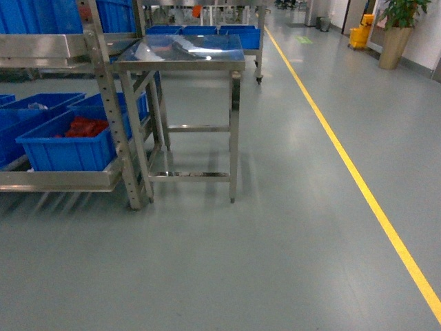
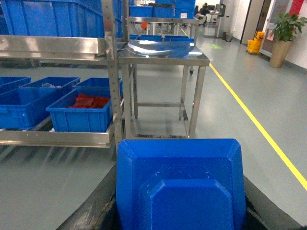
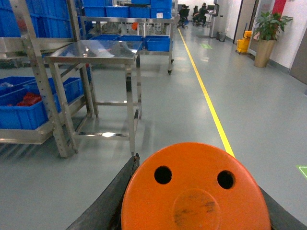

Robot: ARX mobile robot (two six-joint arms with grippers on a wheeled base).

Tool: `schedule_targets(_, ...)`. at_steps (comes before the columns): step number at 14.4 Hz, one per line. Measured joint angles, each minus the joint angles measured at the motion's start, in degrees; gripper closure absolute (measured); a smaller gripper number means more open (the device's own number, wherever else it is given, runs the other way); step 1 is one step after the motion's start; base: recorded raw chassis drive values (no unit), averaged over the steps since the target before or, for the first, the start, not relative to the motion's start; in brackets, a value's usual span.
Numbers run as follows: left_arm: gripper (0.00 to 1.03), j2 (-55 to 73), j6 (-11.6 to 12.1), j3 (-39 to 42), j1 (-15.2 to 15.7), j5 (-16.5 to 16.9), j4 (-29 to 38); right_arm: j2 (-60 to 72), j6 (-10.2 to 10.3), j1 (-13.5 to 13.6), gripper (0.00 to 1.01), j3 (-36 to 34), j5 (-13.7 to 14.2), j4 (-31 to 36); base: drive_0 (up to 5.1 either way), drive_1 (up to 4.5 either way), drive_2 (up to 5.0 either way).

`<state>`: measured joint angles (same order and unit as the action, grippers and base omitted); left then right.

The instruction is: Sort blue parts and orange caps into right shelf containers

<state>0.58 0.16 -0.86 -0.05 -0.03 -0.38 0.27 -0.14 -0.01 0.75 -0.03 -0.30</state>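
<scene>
**A blue part and an orange cap, up close**

My left gripper (image 2: 180, 225) holds a blocky blue part (image 2: 180, 187). My right gripper (image 3: 194, 225) holds a round orange cap (image 3: 194, 191) with two holes. My fingers look clamped on them, I think. A blue bin (image 1: 65, 145) of red pieces (image 1: 86, 127) sits on the steel shelf (image 1: 58, 181), beside a shiny table (image 1: 182, 58).

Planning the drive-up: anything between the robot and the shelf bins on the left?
Open grey floor up to the shelf. The steel table stands tight against the shelf's right end, beside the bin of red pieces, blocking approach from that side. Each wrist view shows a part held close: blue part, orange cap.
</scene>
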Motion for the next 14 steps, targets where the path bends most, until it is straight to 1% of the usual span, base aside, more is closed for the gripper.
schedule_targets(14, 0.60, 0.0, 0.0, 0.0, 0.0, 0.0, -0.1, 0.0, 0.0, 0.0, 0.57, 0.0, 0.0, -0.1, 0.0, 4.22, -4.2)
